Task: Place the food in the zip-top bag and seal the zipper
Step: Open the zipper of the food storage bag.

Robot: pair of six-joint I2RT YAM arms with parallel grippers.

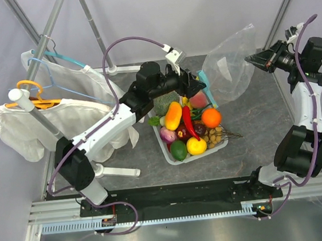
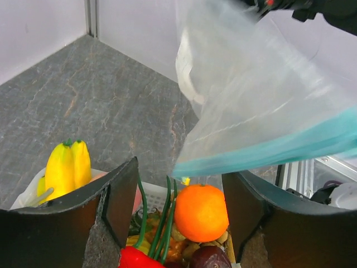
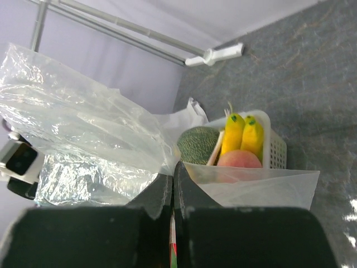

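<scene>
L gripper [image 2: 181, 192] open wide, empty, over tray [image 1: 161, 143] | R gripper [image 3: 172, 187] pinches bag [image 1: 232, 61] up | zipper [image 2: 279, 151] hangs by orange [image 2: 201, 212] | shirt [image 1: 29, 125], hangers [image 1: 39, 103] left

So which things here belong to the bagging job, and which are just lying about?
Job: zip-top bag, held by right gripper; teal zipper; toy food; left gripper, open above it.
Lying about: orange hanger, blue hanger, white garments, rack pole.

Reaches with the left arm [image 1: 107, 125] from the near left across to the basket [image 3: 275, 149], left gripper [image 2: 179, 192] hanging over its far end, jaws spread wide. Holds the right arm [image 1: 307, 102] raised to the right of the basket, right gripper [image 3: 172, 187] clamped tight on the bag [image 1: 232, 61].
</scene>
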